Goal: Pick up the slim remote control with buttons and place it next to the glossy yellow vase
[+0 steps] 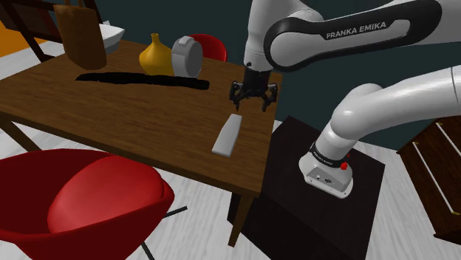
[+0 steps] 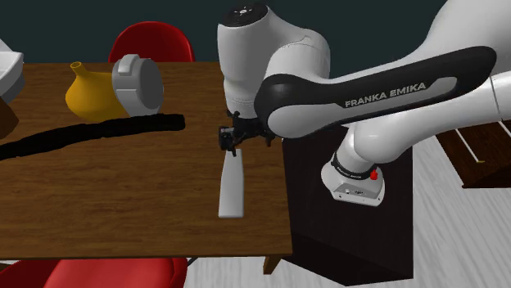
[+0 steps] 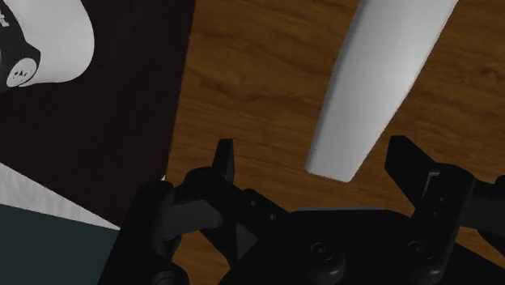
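Grey remote [image 1: 227,135] beneath spread hand [image 1: 253,101]

White arm [image 1: 369,103] rises from its base, bends at the elbow, forearm runs level toward the shoulder view's left, wrist turned straight down. Black gripper [image 1: 252,96] [image 2: 233,141] [image 3: 313,152] points down, its fingers [image 3: 224,158] spread wide apart, clasping nothing.
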`<state>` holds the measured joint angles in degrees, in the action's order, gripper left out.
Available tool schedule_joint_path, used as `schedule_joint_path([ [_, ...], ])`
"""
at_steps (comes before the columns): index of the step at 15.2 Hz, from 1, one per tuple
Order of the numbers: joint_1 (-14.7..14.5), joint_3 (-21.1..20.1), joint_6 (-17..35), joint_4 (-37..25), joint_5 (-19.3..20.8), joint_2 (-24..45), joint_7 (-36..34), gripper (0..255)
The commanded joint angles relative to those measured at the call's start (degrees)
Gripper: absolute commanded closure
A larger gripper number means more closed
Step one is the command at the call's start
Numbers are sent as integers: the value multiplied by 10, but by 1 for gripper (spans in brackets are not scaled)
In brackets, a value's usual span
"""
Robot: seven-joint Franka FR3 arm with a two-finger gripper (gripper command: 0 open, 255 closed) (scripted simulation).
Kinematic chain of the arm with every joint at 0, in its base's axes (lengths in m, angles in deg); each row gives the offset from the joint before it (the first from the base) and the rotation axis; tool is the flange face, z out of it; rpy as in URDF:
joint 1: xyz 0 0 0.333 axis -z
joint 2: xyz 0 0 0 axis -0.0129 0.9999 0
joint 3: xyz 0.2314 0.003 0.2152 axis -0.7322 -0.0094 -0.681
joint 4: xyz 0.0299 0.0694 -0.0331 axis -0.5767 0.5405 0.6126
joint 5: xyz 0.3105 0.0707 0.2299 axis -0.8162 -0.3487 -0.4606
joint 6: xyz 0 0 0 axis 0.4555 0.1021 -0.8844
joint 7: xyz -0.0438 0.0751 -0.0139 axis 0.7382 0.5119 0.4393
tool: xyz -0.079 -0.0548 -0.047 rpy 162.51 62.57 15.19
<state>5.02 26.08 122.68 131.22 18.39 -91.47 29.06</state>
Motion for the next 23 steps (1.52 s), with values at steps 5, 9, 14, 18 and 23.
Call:
schedule_joint_path([
  [5, 66, -139, 114, -41, -39, 127, -201, 0],
  [9, 77, -162, 151, -33, -41, 153, -215, 0],
  [14, 87, -186, 198, -17, -41, 185, -220, 0],
  [18, 87, -186, 198, -17, -41, 185, -220, 0],
  [23, 87, -186, 198, -17, -41, 185, -220, 255],
])
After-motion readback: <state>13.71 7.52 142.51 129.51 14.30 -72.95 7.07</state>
